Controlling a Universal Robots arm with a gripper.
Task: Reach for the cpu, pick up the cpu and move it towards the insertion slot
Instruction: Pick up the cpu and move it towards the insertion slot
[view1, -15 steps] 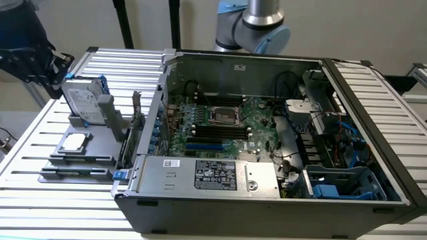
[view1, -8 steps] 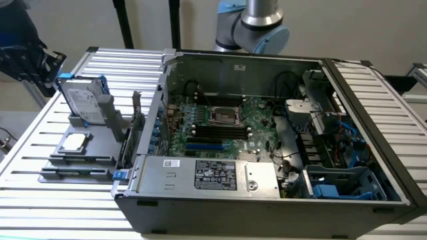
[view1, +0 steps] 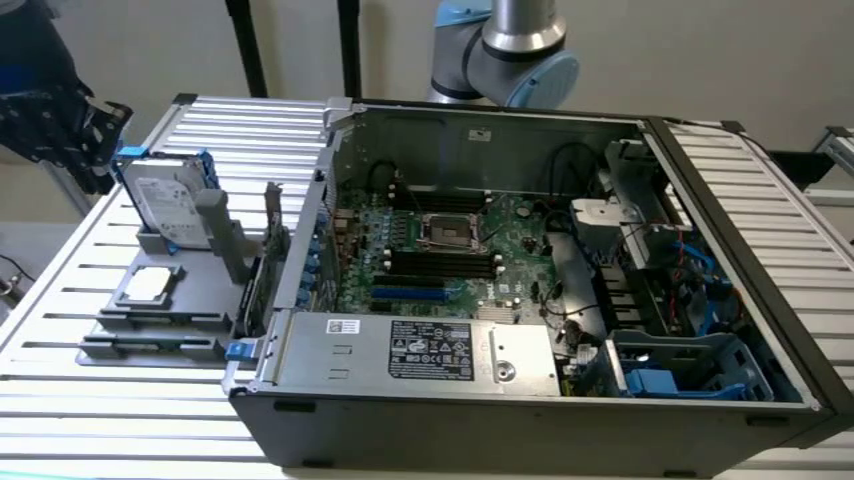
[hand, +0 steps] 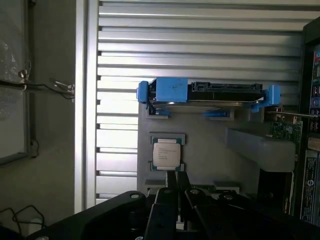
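Observation:
The cpu (view1: 150, 285), a small silvery square chip with a pale rim, lies flat in a holder on the grey fixture plate (view1: 200, 262) at the exterior view's left, outside the computer case. In the wrist view the cpu (hand: 166, 155) sits just beyond my gripper (hand: 177, 174), whose two dark fingers stand close together, shut with nothing between them and some way above the chip. The insertion slot (view1: 447, 230), a shiny metal frame with a dark centre, sits on the green motherboard inside the case. My arm's joint (view1: 514, 50) shows behind the case.
An upright silver hard drive in a blue frame (view1: 167, 205) (hand: 207, 95) stands on the fixture behind the cpu. The open case (view1: 534, 390) holds black memory slots (view1: 441, 265), cables and a power supply (view1: 420, 350). A slatted metal table (view1: 120, 400) lies under everything.

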